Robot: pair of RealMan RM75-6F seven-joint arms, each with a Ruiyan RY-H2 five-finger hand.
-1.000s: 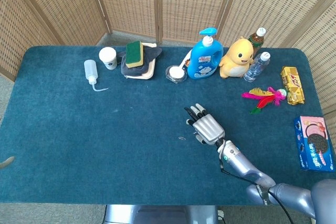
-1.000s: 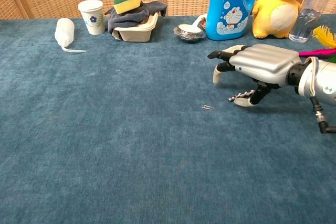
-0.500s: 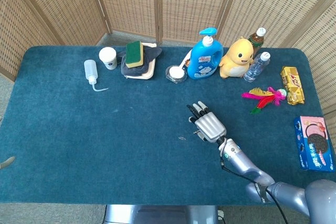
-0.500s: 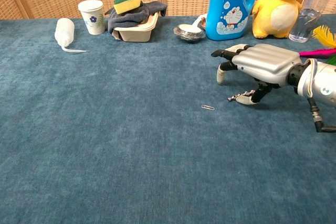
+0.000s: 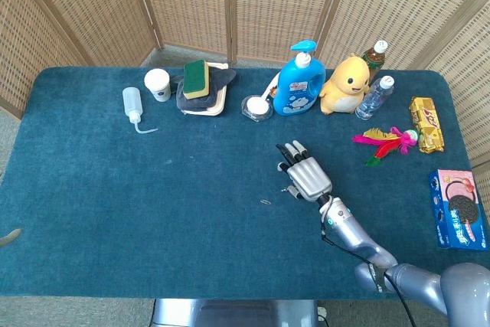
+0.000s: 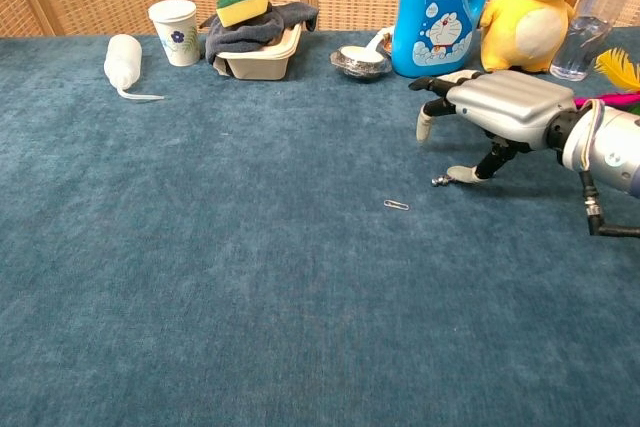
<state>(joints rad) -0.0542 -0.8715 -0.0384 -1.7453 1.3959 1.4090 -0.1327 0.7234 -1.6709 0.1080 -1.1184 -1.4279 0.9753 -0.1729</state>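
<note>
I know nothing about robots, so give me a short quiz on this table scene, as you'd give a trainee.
1. True or false: the right robot hand is holding the paper clip.
2. What stands between the small bowl and the yellow plush toy? A) paper cup B) blue pump bottle C) biscuit box
3. Fill in: the green-topped sponge lies on a dark ____.

Key
1. False: the clip lies apart on the table, and the hand holds nothing.
2. B, the blue pump bottle.
3. cloth.
</note>
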